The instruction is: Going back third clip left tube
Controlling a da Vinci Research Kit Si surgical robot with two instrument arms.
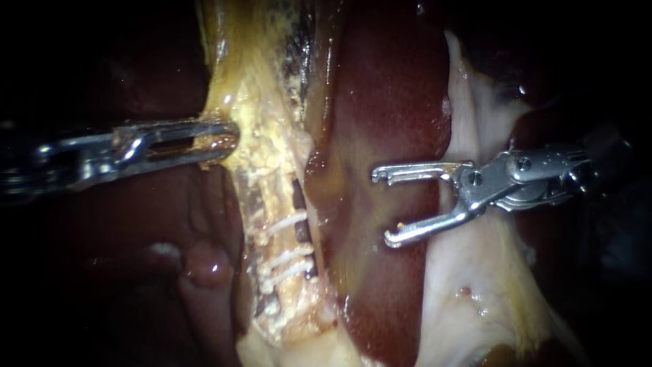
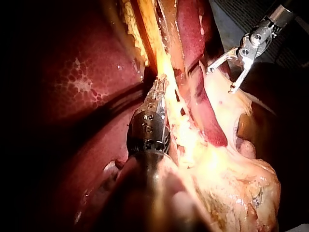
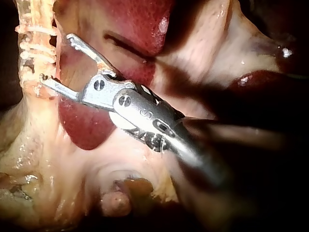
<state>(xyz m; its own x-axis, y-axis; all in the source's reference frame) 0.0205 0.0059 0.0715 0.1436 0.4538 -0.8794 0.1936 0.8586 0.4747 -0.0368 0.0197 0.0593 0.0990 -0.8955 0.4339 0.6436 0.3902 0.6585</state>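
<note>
A pale yellowish tube [image 1: 275,204] runs down the middle, crossed by three white clips [image 1: 291,255] one below the other; they also show as clips [image 3: 36,46] in the right wrist view. My right instrument [image 1: 380,207] hangs over the dark red liver [image 1: 387,102], a short way right of the clips, jaws open and empty. The same instrument [image 3: 57,59] has its tips close beside the clipped stretch without touching. My left instrument [image 1: 221,139] is shut on the yellowish tissue [image 1: 255,115] above the clips, and the grip shows again at the left instrument [image 2: 159,89].
Pale whitish tissue [image 1: 475,272] spreads to the right under my right instrument's shaft. A small pink nub [image 1: 204,265] sits lower left of the tube. A dark strand [image 1: 301,204] lies along the tube's right side. My right instrument [image 2: 220,81] shows far ahead in the left wrist view.
</note>
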